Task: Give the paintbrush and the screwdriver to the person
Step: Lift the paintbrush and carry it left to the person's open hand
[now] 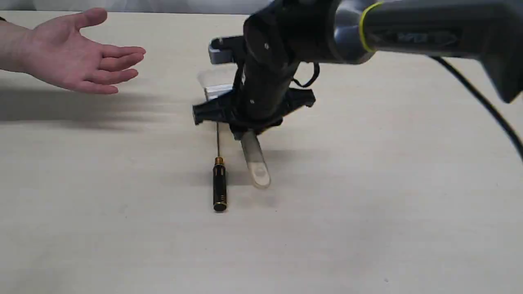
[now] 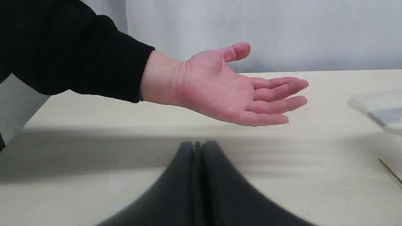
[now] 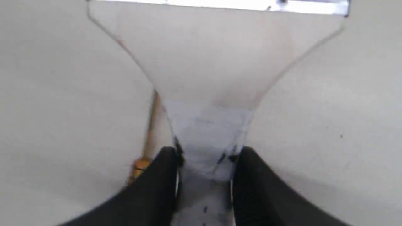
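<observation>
1. Over the middle of the counter (image 1: pixel 367 212), a little toward the far edge: right gripper (image 1: pixel 244 130), on the right arm (image 1: pixel 429 36) reaching in from the right edge. Fingers (image 3: pixel 163 175) clamped on either side of the clear plastic handle of the paintbrush (image 1: pixel 256 165).
2. Held by its handle, paintbrush with the hole end pointing toward the near edge, silver ferrule and pale bristles toward the far edge, beyond the gripper body. Blurred in every view; lifted or touching the counter, cannot tell.
3. Flat on the counter near its middle: screwdriver (image 1: pixel 219 185), just beside the paintbrush on the left-edge side. Black handle with gold bands toward the near edge, thin shaft running toward the far edge and passing under the right gripper, tip hidden there in the exterior view. Clear gap between the two handles; farther along, by the brush's flared shoulder, contact impossible to judge.
4. Above the far left corner: person's hand (image 1: pixel 69 61), palm open and turned up, thumb raised, fingers extended toward the right edge, holding nothing. Black sleeve (image 2: pixel 72 53) at the wrist in the left wrist view. Apart from both tools.
5. Outside the exterior view: left gripper (image 2: pixel 197 146). In its own wrist view, well above the counter and facing the open palm, fingers pressed together with nothing between them.
</observation>
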`<state>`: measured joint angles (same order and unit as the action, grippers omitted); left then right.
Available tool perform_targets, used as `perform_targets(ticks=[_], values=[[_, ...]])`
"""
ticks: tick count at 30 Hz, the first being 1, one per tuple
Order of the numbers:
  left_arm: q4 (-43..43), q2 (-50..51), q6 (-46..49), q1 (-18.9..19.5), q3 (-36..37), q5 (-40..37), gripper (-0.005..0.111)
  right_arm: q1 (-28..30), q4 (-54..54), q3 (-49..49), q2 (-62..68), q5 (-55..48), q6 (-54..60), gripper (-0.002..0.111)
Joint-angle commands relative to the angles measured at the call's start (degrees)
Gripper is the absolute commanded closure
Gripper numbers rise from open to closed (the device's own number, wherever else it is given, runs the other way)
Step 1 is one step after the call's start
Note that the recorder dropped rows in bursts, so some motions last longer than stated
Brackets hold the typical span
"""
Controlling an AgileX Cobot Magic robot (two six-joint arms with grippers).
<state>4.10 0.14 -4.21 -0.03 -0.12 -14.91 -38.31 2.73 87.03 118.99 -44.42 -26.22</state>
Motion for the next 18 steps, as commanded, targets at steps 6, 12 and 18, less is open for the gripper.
perform_targets(ticks=[6,12,18], values=[[-0.3,-0.1,-0.1,-0.4,0.1,0.6,0.107,-1.0,-18.9,5.2,-7.7,4.5,19.9,0.104],[-0.3,-0.1,-0.1,-0.4,0.1,0.6,0.107,-6.7,-23.9,13.6,-4.3,11.6,29.3,0.104],[-0.3,-0.1,-0.1,-0.4,0.1,0.6,0.107,-7.8,-23.2,21.4,4.0,10.9,30.0,0.095]])
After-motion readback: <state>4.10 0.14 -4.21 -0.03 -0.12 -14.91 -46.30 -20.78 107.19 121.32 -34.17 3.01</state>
